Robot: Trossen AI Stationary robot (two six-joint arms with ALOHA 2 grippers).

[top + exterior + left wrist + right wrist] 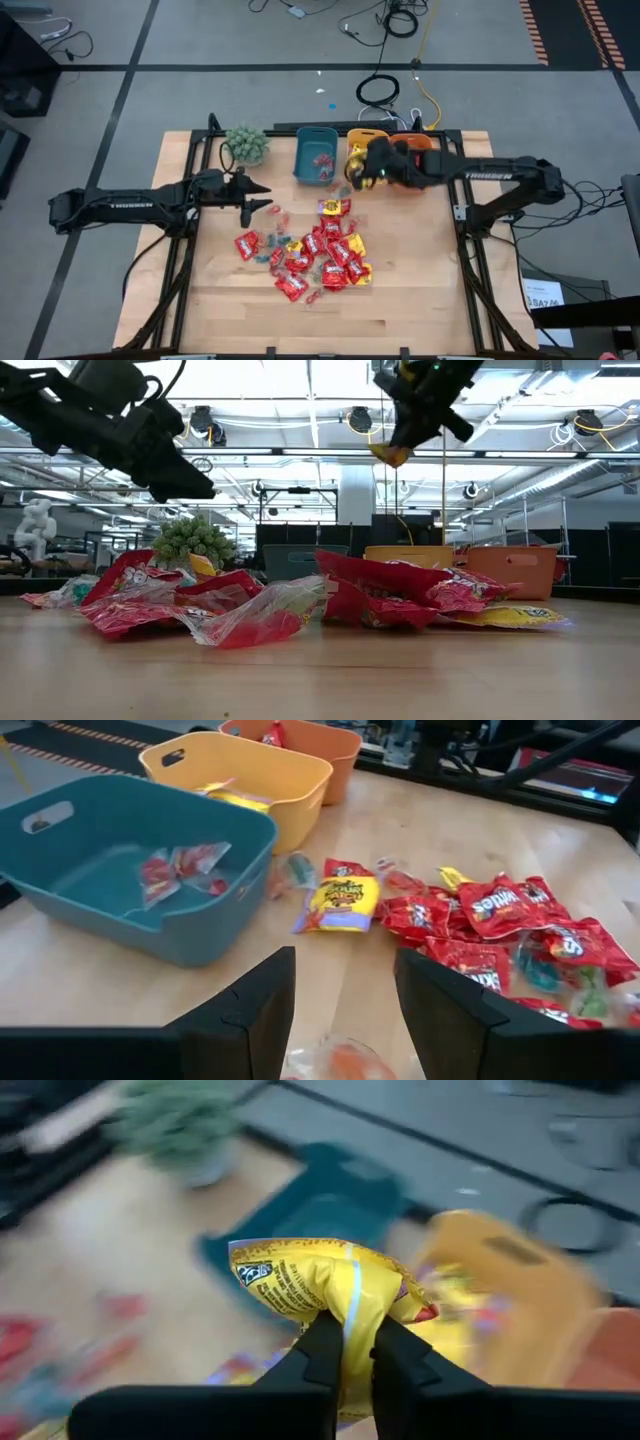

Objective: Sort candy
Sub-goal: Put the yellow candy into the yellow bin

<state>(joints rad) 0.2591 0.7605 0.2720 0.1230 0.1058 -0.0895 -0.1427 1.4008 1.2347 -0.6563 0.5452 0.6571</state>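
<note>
- Candy (318, 258) lay heaped in the middle of the worktop (420, 290), mostly shiny red packets, with a yellow packet (320, 1295) lifted clear of the pile and pinched between the pressed-together fingers of the right hand (348, 1345).
- Only the right wrist view showed the grip plainly; from above, the right hand (357, 172) was a dark mass beside the yellow bin (362, 135), the packet barely visible at its tip.
- The low view showed that packet (390, 454) hanging high above the pile, below the right hand (402, 435).
- The left hand (262, 196) hovered over the worktop's left side, fingers (250, 1010) spread and holding nothing, the heap ahead of it.
- The left wrist view showed a few sweets inside the teal bin (215, 890), and a blurred piece at the frame's edge, between the fingers, that could not be identified.
- The orange bin (345, 745) was cut off there.
</note>
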